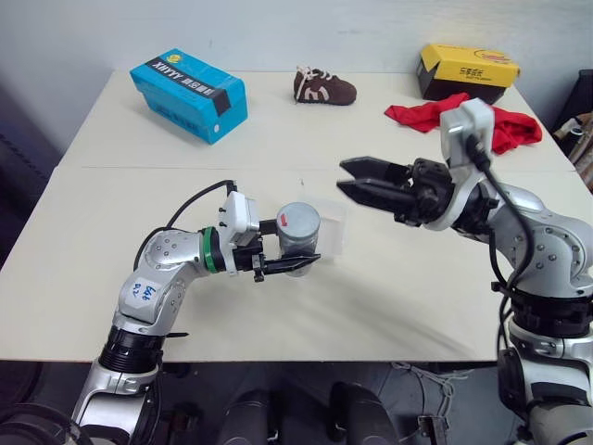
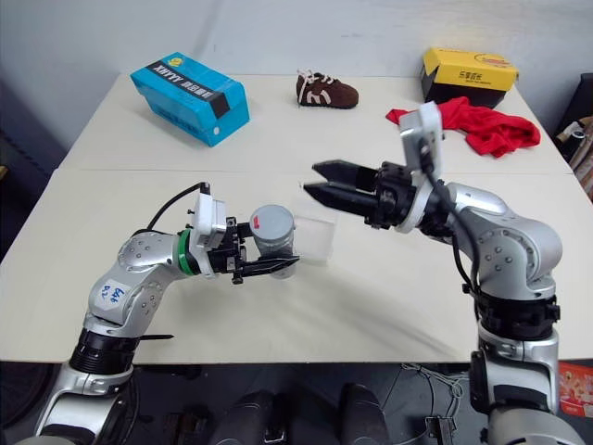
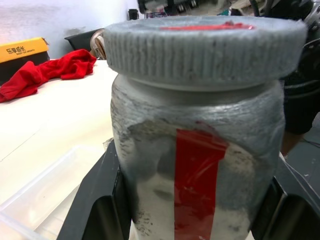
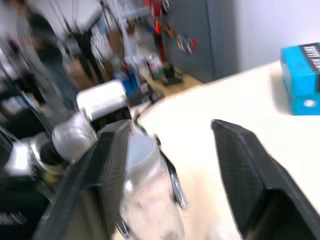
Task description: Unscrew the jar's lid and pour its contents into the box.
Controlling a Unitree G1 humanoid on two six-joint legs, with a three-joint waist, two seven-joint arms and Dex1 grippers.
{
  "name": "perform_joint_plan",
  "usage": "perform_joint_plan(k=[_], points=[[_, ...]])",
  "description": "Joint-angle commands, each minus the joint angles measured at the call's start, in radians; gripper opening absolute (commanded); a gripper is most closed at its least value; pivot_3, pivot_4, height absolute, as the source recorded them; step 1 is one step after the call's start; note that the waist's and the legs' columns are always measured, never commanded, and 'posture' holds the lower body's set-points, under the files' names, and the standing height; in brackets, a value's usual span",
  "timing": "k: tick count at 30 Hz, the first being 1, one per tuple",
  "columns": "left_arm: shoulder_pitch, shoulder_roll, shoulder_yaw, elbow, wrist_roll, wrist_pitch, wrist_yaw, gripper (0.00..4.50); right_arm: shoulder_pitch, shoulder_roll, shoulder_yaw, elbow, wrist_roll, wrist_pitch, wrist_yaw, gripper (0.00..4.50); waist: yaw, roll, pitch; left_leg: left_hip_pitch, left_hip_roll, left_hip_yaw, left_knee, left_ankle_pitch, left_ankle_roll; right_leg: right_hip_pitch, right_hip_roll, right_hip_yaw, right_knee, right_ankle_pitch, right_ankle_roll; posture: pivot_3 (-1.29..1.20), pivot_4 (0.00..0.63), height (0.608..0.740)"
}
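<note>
Left pincer (image 1: 295, 262): clamped on small clear plastic jar (image 1: 298, 243), upright above the table (image 1: 389, 297), grey screw lid (image 1: 298, 221) on. Right pincer (image 1: 350, 179): fingers apart, empty, beside and above the lid. Translucent shallow box (image 1: 332, 225) just behind jar, mid-table; open surface toward the near edge.
</note>
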Motion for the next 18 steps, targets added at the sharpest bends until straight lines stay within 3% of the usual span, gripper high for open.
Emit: perform_joint_plan(k=[1, 3, 10, 18], points=[[-0.022, -0.004, 0.002, -0.02, -0.014, -0.007, -0.009, 2.31, -0.011, 0.043, 0.057, -0.075, -0.055, -0.102, 0.018, 3.69, 0.0, 0.0, 0.0, 0.0, 0.0, 0.0, 0.0, 0.0, 0.0, 0.0, 0.0, 0.0, 0.0, 0.0, 0.0, 0.0, 0.15, 0.74], [-0.025, -0.006, -0.002, -0.017, -0.012, -0.006, -0.011, 2.31, -0.019, 0.065, 0.094, -0.077, -0.089, -0.125, 0.01, 4.44, 0.002, 0.0, 0.0, 0.0, 0.001, 0.0, 0.0, 0.001, -0.001, 0.0, 0.001, 0.0, 0.0, 0.0, 0.0, 0.0, 0.15, 0.74], [-0.025, -0.01, -0.009, -0.013, -0.009, -0.005, -0.014, 2.31, -0.044, 0.057, 0.197, -0.067, -0.158, -0.125, 0.061, 4.48, 0.009, 0.0, 0.0, 0.0, -0.001, -0.001, 0.001, 0.001, 0.0, 0.0, -0.001, 0.0, 0.0, 0.0, 0.0, 0.0, 0.15, 0.74], [-0.031, -0.02, -0.012, -0.008, -0.004, -0.01, -0.01, 2.31, -0.042, 0.063, 0.222, -0.042, -0.22, -0.161, 0.083, 4.48, 0.008, 0.0, 0.0, 0.0, -0.001, -0.002, 0.001, 0.001, 0.0, 0.0, 0.0, 0.0, 0.0, 0.0, 0.0, 0.0, 0.15, 0.74]])
